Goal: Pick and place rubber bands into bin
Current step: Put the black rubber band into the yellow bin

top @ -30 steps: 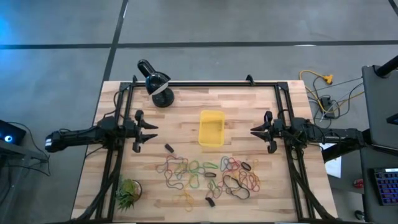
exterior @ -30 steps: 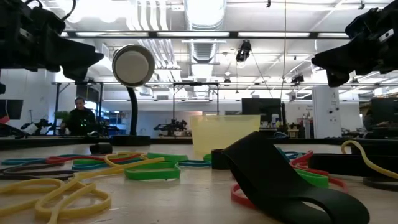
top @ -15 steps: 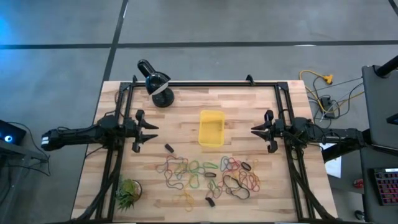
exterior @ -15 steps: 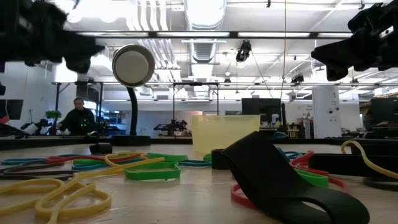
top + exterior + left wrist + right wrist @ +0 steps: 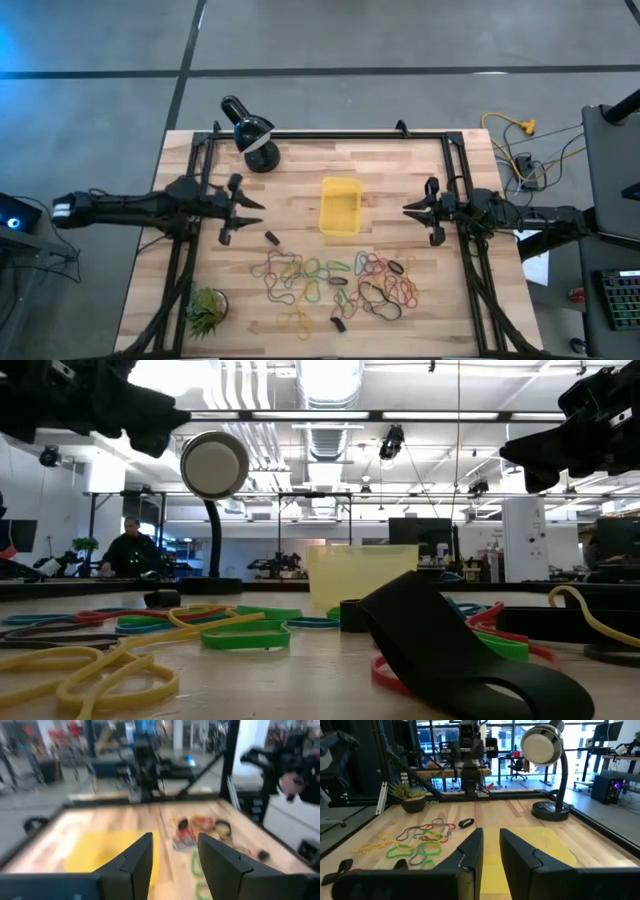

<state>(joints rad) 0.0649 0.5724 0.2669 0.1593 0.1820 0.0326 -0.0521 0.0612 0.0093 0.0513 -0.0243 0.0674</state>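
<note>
1. The bin [image 5: 340,207], a small yellow tub, sits near the middle of the wooden bench [image 5: 400,170], between the two arms. Seen from above, its inside shows only yellow; no band is visible in it.
2. The rubber bands [image 5: 335,280] lie scattered on the bench on the near side of the bin: red, orange, green, yellow and black loops in a loose spread, some overlapping. A few yellow ones [image 5: 295,320] lie nearest the front edge.
3. One small dark band [image 5: 271,238] lies apart, left of the bin and close to the left hand.
4. Left hand [image 5: 255,208] hangs above the bench, left of the bin, pointing towards it. Fingers [image 5: 137,862] stand clearly apart; nothing between them.
5. Right hand [image 5: 410,210] hangs above the bench, right of the bin, pointing towards it. Fingers [image 5: 470,852] stand a narrow gap apart, holding nothing.
6. A black lamp [image 5: 252,133] stands at the far left of the bench; a small spiky green plant [image 5: 206,312] sits at the near left corner.
7. In the low view, a person [image 5: 127,547] is in the room beyond the bench.
</note>
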